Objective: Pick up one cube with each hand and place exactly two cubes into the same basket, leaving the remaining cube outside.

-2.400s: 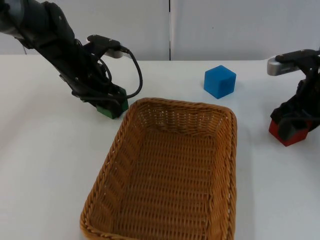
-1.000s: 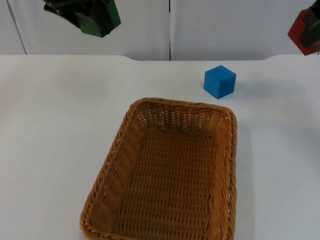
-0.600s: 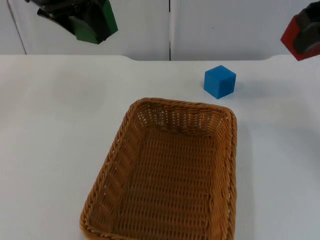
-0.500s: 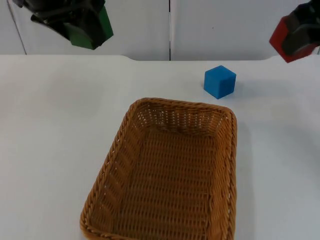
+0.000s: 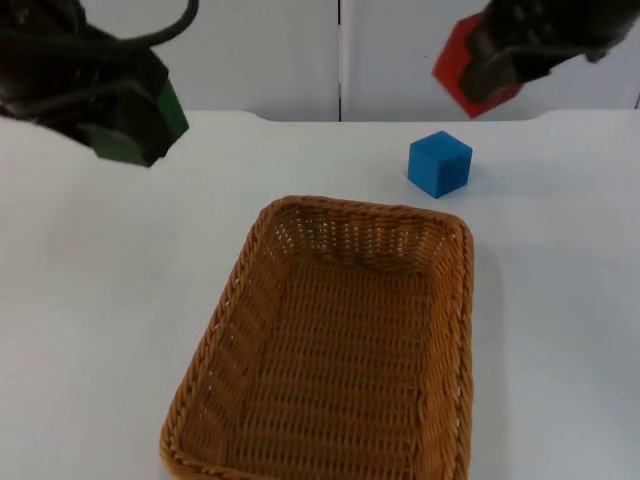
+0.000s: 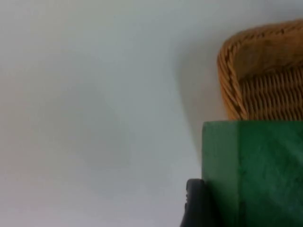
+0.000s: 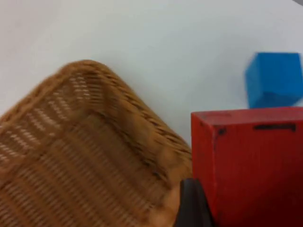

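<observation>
Carrying both cubes in over the basket.

My left gripper, upper left, clamps the green cube; my right gripper, upper right, clamps the red cube. I should centre each above the basket at lower centre before letting go, clear of the blue cube.

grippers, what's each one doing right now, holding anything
Left gripper: shut on the green cube, raised above the table left of the basket.
Right gripper: shut on the red cube, raised near the blue cube.
</observation>
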Controlling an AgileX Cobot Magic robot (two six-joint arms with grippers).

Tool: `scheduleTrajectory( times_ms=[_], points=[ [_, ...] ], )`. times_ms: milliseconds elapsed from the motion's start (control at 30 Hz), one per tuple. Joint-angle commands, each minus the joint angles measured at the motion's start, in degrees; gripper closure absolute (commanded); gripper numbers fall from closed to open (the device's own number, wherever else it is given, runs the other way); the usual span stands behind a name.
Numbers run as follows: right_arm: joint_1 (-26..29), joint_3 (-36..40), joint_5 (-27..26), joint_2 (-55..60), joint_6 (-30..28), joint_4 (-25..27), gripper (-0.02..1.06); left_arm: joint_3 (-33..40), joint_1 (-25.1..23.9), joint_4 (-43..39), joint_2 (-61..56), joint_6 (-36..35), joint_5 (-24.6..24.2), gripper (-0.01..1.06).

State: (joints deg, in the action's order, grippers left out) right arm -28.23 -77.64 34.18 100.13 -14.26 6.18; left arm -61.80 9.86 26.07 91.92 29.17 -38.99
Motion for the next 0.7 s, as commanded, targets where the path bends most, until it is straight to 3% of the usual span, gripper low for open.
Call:
scheduleTrajectory(
  times_ms=[0, 233, 667],
  points=[
    [-1.3, -1.0, 0.3, 1.2, -0.4, 0.1, 1.05, 2.5, -0.2, 2.0, -1.8, -0.5, 2.0, 1.05],
    [-5.6, -3.9, 0.3, 6.6, -0.4, 0.1, 1.05, 10.2, 1.6, 3.9, -5.7, -0.5, 5.3, 1.05],
    [-9.0, -6.8, -0.6, 11.8, -0.2, 0.6, 1.05, 12.4, 14.8, 4.4, -7.6, -0.9, 5.4, 1.05]
  ],
)
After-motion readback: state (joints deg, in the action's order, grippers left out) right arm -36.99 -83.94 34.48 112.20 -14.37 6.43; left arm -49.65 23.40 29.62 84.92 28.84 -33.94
